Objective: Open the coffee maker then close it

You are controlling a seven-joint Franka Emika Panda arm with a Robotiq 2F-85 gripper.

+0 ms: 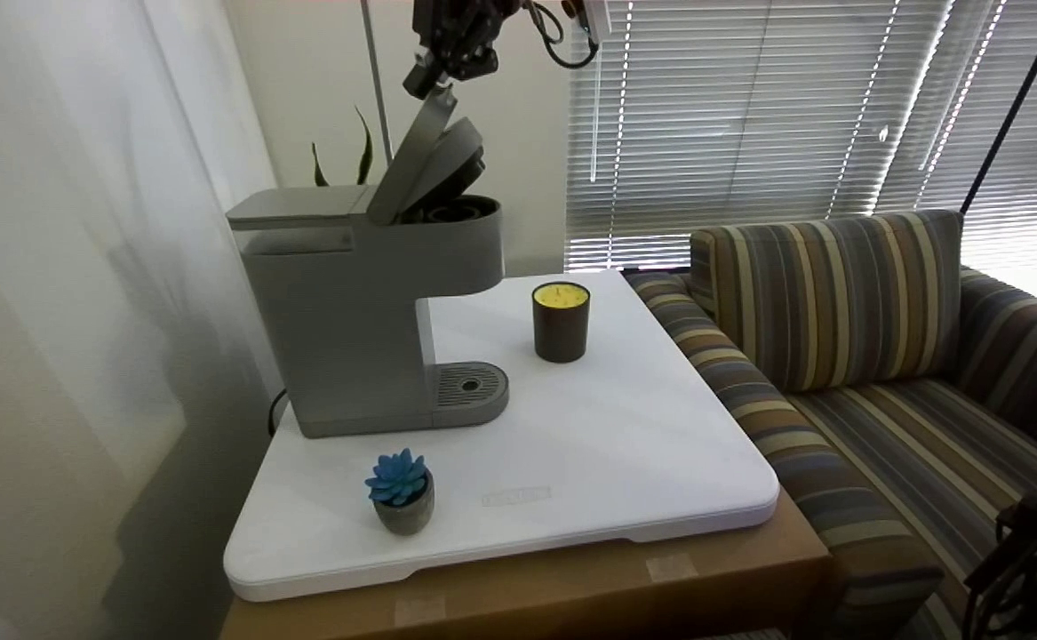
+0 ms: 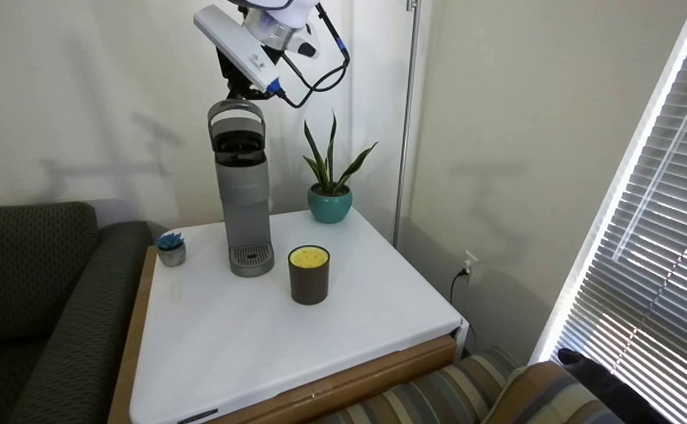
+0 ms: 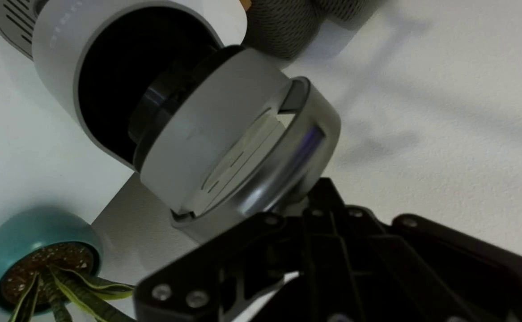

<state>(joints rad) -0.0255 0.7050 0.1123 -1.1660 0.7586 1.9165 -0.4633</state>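
Note:
The grey coffee maker (image 1: 340,329) stands on the white table, its hinged lid (image 1: 420,160) tilted up and the dark chamber beneath exposed. From above, the wrist view has the raised lid (image 3: 216,116) with its shiny curved handle (image 3: 283,179) toward my fingers. My gripper (image 3: 323,190) has its fingers drawn together with nothing between them. Its tip lies right at the outer edge of that handle; whether they touch I cannot tell. In an exterior view the gripper (image 1: 425,82) is just above the lid's top edge. The arm's camera partly hides it in an exterior view.
A dark cup with a yellow top (image 1: 561,324) stands on the white table (image 1: 607,462) beyond the drip base. A small blue succulent (image 1: 401,489) sits near the machine's side. A teal-potted plant (image 2: 329,203) and a metal pole (image 2: 408,129) are close by.

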